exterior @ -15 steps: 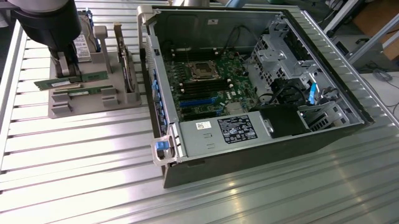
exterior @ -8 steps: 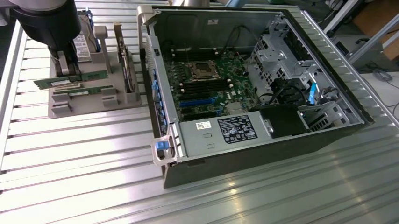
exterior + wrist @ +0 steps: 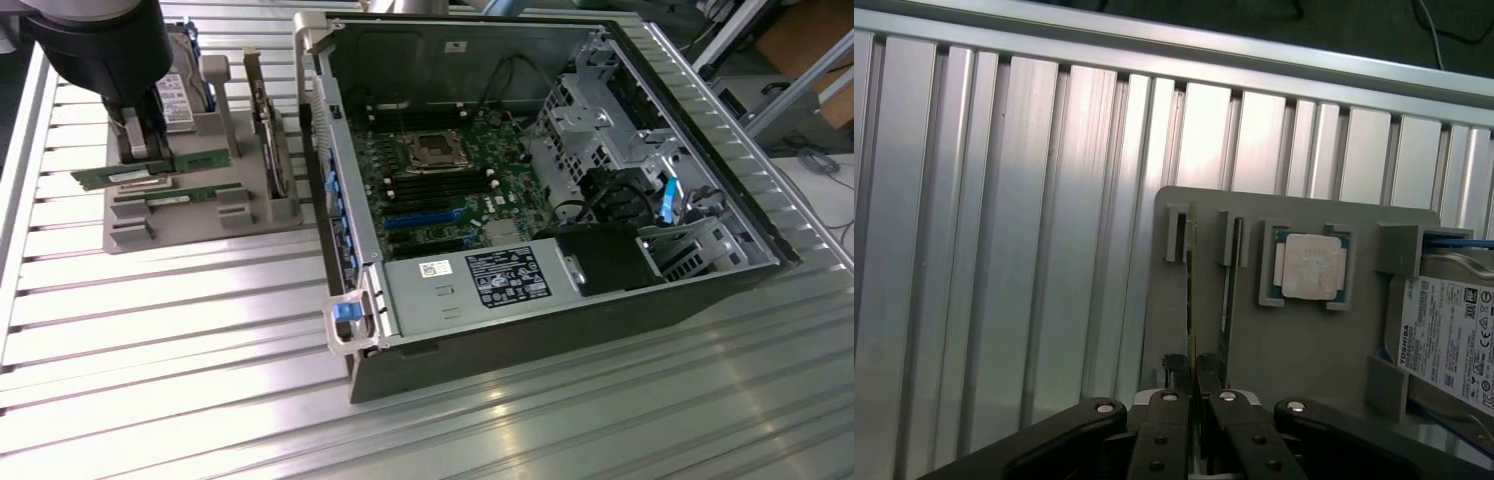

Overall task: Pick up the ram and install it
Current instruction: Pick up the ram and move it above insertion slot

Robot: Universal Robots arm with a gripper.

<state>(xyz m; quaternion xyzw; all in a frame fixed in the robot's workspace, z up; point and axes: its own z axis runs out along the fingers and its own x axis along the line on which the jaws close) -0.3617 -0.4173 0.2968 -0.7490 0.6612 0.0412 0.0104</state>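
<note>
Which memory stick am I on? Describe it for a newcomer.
Beside the open computer case sits a grey holder with one green stick on edge. Yours is the memory stick clamped in the gripper, farther from the square silver chip than its twin.

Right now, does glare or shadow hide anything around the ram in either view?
Exterior view: glare streaks the table in the foreground, while the ram under the gripper is dim but visible. Wrist view: a bright patch washes out the table slats, the CPU chip looks pale, and the ram sits edge-on in shade.
</note>
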